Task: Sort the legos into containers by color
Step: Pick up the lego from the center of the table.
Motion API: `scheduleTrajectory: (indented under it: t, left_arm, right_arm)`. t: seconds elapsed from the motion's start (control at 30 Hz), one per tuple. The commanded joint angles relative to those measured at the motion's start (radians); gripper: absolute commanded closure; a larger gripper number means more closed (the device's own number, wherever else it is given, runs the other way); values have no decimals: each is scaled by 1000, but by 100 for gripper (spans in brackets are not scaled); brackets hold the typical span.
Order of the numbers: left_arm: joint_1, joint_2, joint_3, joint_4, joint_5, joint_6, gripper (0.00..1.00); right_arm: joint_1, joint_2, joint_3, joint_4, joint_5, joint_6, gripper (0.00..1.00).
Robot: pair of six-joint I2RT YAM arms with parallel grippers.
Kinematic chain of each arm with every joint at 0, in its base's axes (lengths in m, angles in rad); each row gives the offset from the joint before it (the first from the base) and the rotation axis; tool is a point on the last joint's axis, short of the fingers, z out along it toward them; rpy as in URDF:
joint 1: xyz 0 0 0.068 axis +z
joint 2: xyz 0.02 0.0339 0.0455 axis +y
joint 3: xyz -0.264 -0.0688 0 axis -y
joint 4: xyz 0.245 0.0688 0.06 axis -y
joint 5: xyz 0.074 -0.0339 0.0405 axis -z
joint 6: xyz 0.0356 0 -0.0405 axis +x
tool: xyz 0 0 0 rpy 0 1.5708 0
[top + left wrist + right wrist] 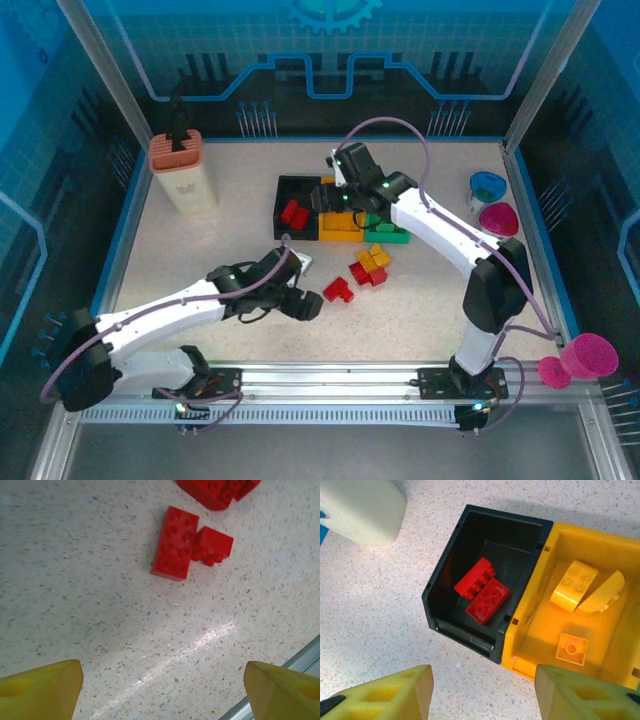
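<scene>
Three containers stand side by side at the table's middle: a black bin [283,186], a yellow bin [340,237] and a green bin [391,238]. Two red legos [487,600] lie in the black bin [440,587]. The yellow bin [526,617] holds three yellow pieces [574,585]. My right gripper [484,690] hovers open over the bins' near edge with nothing between its fingers. Loose red and yellow legos [370,265] lie in front of the bins. My left gripper [162,690] is open above bare table, just short of two red legos [175,542], seen from above as a red lego [338,290].
A tall beige box [183,170] stands at the back left. A blue cup [487,186] and a pink cup [498,218] sit at the right. More pink cups [590,355] hang outside the frame. The table's metal edge rail [306,655] lies close to the left gripper.
</scene>
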State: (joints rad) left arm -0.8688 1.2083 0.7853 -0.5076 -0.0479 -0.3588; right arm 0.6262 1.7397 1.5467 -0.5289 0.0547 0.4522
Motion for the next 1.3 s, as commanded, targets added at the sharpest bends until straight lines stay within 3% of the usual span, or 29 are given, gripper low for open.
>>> scheduleTrajectory:
  t: [0.0,0.17,0.43,0.93,1.13,1.27]
  left_arm:
    - [-28,100,65,25,42,78,15]
    - [-52,312,178,-28,-17,132,18]
    - [-53,437,268,-58,-72,197,28]
    - [-52,643,412,-105,-132,251,32]
    - [-45,693,444,-112,-146,264,39]
    - [-37,705,438,-95,-144,262,51]
  right_arm:
    - [-20,-73,-101,58,13,17,43]
    - [-29,-187,-307,145,11,55,43]
    - [-86,-310,-512,188,-5,86,43]
    - [-144,-400,-644,214,-30,99,43]
    - [-163,-426,-692,223,-35,107,43]
    - [-171,-432,-704,224,-38,111,44]
